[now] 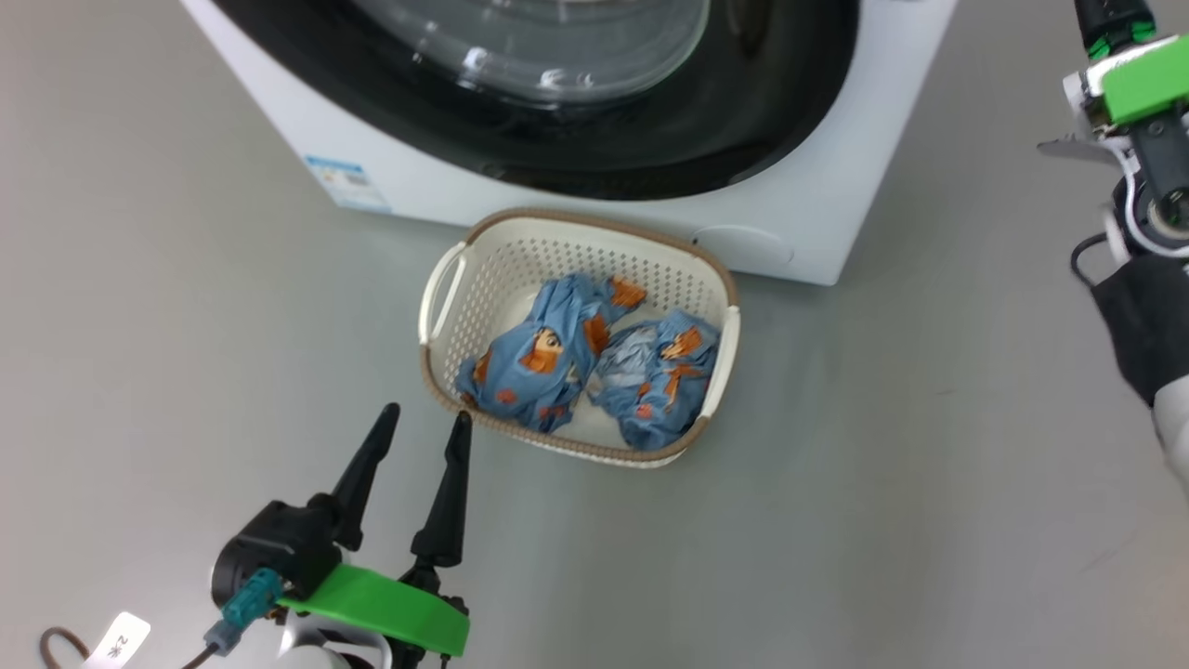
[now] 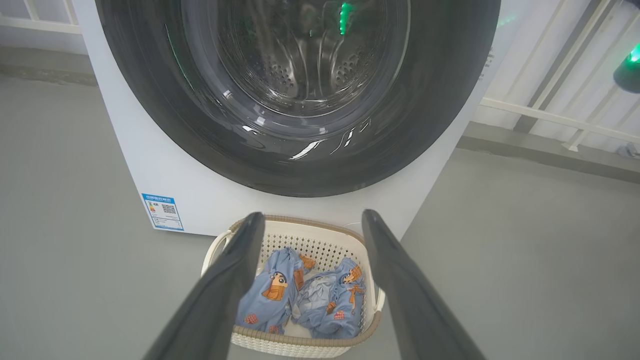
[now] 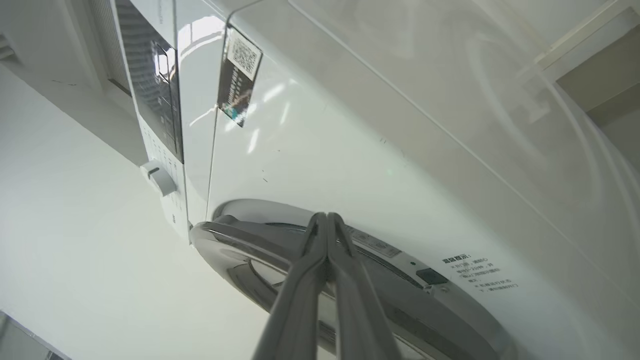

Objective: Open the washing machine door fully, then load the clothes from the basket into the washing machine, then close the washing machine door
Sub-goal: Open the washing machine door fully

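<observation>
Clothes (image 1: pixel 594 367) lie in the basket (image 1: pixel 576 228), just before the washing machine (image 1: pixel 279 102). Beside the basket's near corner, left gripper (image 1: pixel 425 415) gapes wide; right gripper (image 3: pixel 326 217), well apart, is pressed closed.

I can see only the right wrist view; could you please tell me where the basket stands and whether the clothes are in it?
Observer: The basket stands on the floor just before the washing machine, with both clothes inside.
Operator: Thank you. How is the left gripper?
Observer: The left gripper is open and empty, pointing toward the basket's near rim.
Operator: Does the door look shut from the front?
Observer: The washing machine door looks closed in the left wrist view; latched or not, I cannot tell.
</observation>
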{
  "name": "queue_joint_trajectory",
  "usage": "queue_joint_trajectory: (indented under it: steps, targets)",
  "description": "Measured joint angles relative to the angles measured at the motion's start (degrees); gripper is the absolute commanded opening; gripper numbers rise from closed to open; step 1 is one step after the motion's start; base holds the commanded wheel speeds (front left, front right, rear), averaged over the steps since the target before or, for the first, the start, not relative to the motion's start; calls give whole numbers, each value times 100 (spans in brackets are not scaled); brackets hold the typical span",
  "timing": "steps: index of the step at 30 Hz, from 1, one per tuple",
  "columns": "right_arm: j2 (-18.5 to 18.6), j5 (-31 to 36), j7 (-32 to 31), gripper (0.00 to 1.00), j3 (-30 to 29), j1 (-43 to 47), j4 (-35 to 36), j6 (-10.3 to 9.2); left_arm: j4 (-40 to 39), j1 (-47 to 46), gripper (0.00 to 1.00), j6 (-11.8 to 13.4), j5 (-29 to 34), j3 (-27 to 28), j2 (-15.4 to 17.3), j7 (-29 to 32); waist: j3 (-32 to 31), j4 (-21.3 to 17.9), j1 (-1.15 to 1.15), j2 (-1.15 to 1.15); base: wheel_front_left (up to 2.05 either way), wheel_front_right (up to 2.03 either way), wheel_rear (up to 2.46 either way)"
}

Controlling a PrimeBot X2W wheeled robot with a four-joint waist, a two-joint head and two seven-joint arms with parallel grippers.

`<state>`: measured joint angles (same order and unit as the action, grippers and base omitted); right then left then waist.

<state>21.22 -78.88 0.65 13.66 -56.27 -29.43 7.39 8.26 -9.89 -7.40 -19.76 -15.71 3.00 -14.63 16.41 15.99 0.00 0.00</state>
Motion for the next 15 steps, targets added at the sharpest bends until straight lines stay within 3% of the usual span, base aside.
queue_joint_trajectory:
  steps: [7, 15]
  targets:
    - [230, -485, -1051, 0, 320, -515, -413, 0, 13, -132, 100, 0, -73, -113, -32, 0, 330, 257, 0, 0, 0, 0, 0]
    - [370, -876, -1782, 0, 354, -972, -727, 0, 16, -321, 100, 0, -177, -229, -75, 0, 617, 497, 0, 0, 0, 0, 0]
